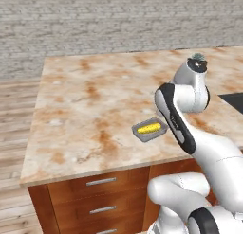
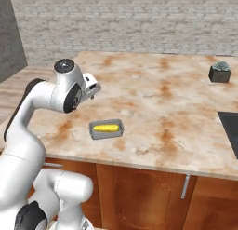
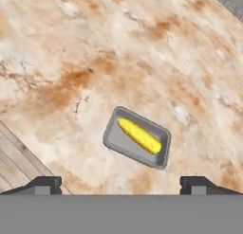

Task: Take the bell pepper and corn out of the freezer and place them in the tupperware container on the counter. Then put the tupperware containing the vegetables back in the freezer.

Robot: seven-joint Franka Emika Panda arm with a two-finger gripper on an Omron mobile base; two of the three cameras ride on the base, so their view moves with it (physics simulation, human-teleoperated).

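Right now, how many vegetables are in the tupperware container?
1: the corn lies in the tupperware container near the counter's front edge. No bell pepper is visible there.

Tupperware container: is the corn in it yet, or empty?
Corn in: the yellow corn lies inside the tupperware container on the counter. No bell pepper in it.

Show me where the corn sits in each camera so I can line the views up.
Left base view: corn right of centre, in the tupperware container, beside the arm.
Right base view: corn left of centre, near the counter's front edge.
Hand view: corn just below centre.
Shared landmark: the grey tupperware container.
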